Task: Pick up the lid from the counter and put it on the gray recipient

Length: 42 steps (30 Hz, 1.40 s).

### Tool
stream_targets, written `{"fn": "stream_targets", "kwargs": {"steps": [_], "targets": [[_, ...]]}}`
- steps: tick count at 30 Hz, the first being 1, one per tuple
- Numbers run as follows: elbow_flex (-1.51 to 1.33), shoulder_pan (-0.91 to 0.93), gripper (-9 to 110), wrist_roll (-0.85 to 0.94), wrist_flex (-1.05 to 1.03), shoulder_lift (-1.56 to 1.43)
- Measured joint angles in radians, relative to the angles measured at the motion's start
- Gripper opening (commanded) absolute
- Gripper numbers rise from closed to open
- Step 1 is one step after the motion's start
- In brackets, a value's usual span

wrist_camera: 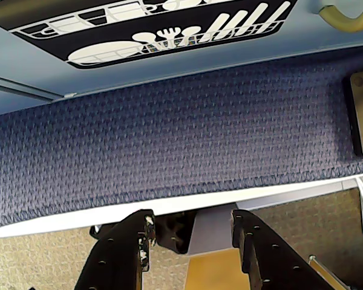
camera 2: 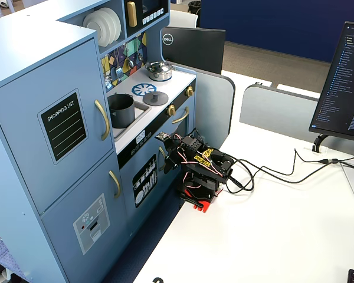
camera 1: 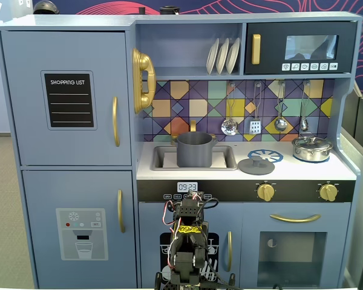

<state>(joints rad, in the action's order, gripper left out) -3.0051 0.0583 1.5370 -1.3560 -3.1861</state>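
- The gripper (wrist_camera: 190, 232) sat folded low in front of the toy kitchen, its jaws apart and empty — well below the countertop (camera 1: 345, 172).
- The lid (camera 1: 256, 164) lay flat on the countertop, just right of the gray recipient (camera 1: 194, 150), which stood in the sink.
- Risk, as I judged it: a long upward reach could clip the countertop's front edge, or the small knob could slip out.
- The wrist view showed only carpet and cabinet — neither task thing.

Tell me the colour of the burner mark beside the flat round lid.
Blue and white burner mark, clearest in a fixed view.
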Motion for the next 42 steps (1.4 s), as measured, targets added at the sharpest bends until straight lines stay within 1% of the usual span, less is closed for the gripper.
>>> {"fn": "stream_targets", "kwargs": {"steps": [6, 17, 21, 24, 29, 32, 35, 38, 40, 42], "targets": [[0.002, 0.063, 0, -0.048, 0.002, 0.0], [0.025, 0.069, 0, -0.078, 0.021, 0.003], [0.178, 0.069, 0, -0.097, 0.0, 0.055], [0.337, 0.074, 0, -0.104, 0.025, 0.117], [0.555, 0.164, 0, -0.133, 0.126, 0.199], [0.646, 0.235, 0, -0.072, 0.206, 0.229], [0.687, 0.318, 0, -0.048, 0.325, 0.247], [0.676, 0.39, 0, -0.015, 0.494, 0.252], [0.661, 0.425, 4, 0.017, 0.615, 0.262], [0.65, 0.439, 12, 0.028, 0.707, 0.287]]}}
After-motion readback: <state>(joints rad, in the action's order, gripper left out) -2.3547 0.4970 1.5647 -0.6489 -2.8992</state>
